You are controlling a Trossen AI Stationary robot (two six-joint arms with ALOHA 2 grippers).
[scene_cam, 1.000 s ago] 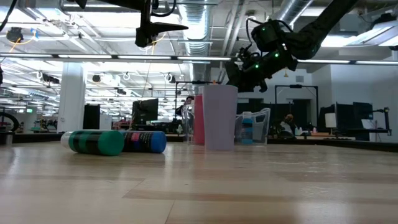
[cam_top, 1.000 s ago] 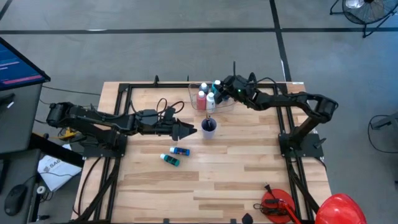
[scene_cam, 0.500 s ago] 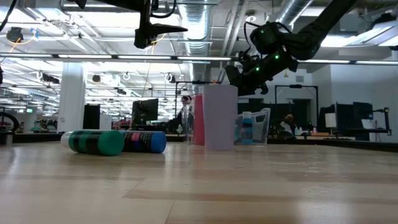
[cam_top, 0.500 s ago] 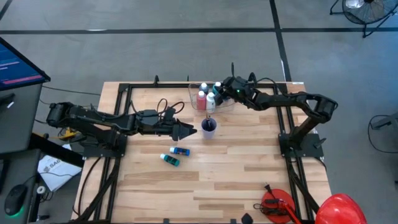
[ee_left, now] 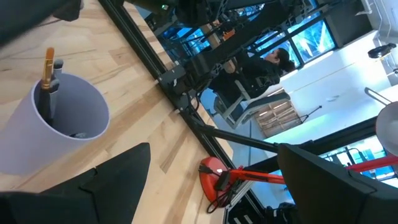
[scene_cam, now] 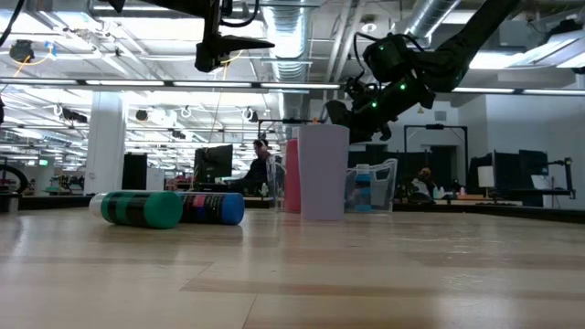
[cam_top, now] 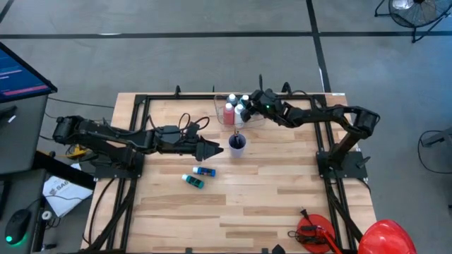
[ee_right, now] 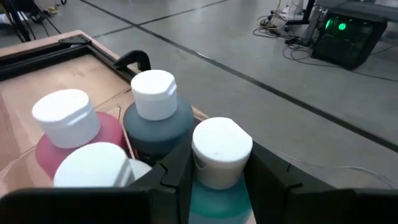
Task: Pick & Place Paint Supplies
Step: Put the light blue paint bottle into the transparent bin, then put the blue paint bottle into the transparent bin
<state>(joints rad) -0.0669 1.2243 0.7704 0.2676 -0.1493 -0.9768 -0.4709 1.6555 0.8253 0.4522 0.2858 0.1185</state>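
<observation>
My right gripper [cam_top: 245,107] is over the clear tub [cam_top: 220,106] at the table's far side, shut on a teal, white-capped paint bottle [ee_right: 217,193]. Next to it in the tub stand a red bottle [ee_right: 46,152], a dark grey-blue bottle [ee_right: 158,127] and another white cap [ee_right: 93,165]. My left gripper [cam_top: 216,149] hovers open, just left of the blue-purple cup [cam_top: 237,144], which has a brush [ee_left: 48,68] standing in it. A blue bottle [cam_top: 205,171] and a green bottle [cam_top: 193,181] lie on their sides on the table. My right gripper holds the teal bottle just under its white cap [ee_right: 221,149], pinched between the two fingers [ee_right: 177,174], one on each side. The bottle stands upright in the hold, among the bottles in the tub. Its lower part is hidden by the gripper, so I cannot tell whether it rests on the tub's floor.
Black frame rails [cam_top: 141,106] run along the table's left, far and right sides. A red desk lamp stands near the table's near right corner. Bare wood stretches across the near half of the table [cam_top: 268,204].
My right gripper, with the teal bottle, has come down a little over the tub.
</observation>
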